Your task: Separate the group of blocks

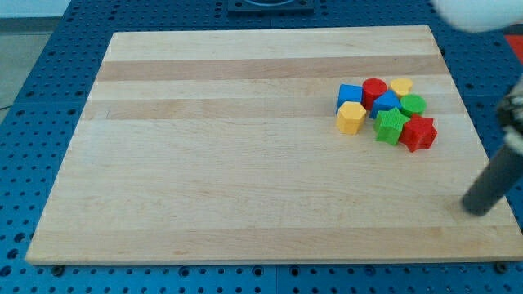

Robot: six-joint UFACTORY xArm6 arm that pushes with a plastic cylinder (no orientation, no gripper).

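Pushing apart a tight cluster is the job here. We have no pincer on this rig, only a rod, so nothing is held; our tip (476,208) rests on the worktop (245,163) at the near right, well apart from the blocks. The group sits far right: blue cube (349,95), red cylinder (374,90), yellow block (401,86), blue block (386,104), green cylinder (413,104), yellow hexagon (351,118), green star (391,126), red star (419,132), all touching or just beside one another. We judge the red star the easiest first target since it is nearest the tip. We should hit an outer block off-centre and push it away from the cluster toward bare wood on the left, not through the middle, which would shove everything together.
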